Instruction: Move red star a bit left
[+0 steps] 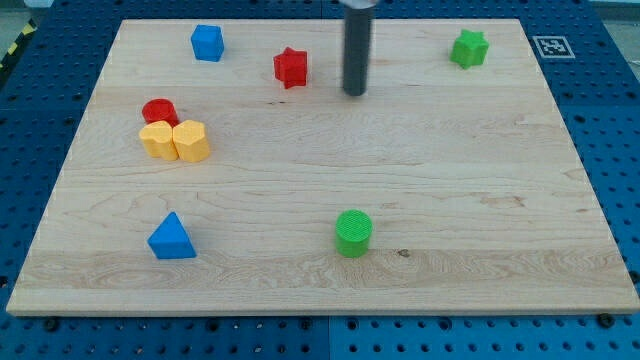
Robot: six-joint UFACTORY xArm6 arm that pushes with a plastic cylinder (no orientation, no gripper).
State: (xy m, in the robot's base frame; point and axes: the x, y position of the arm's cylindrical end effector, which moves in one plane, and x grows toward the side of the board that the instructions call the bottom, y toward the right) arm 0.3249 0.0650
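The red star lies on the wooden board near the view's top, left of centre. My tip is to the star's right and slightly lower, a short gap away and not touching it. The dark rod rises from the tip straight up out of the view's top.
A blue block sits at the top left. A red cylinder touches two yellow blocks at the left. A blue triangle is at the bottom left, a green cylinder at the bottom centre, a green star at the top right.
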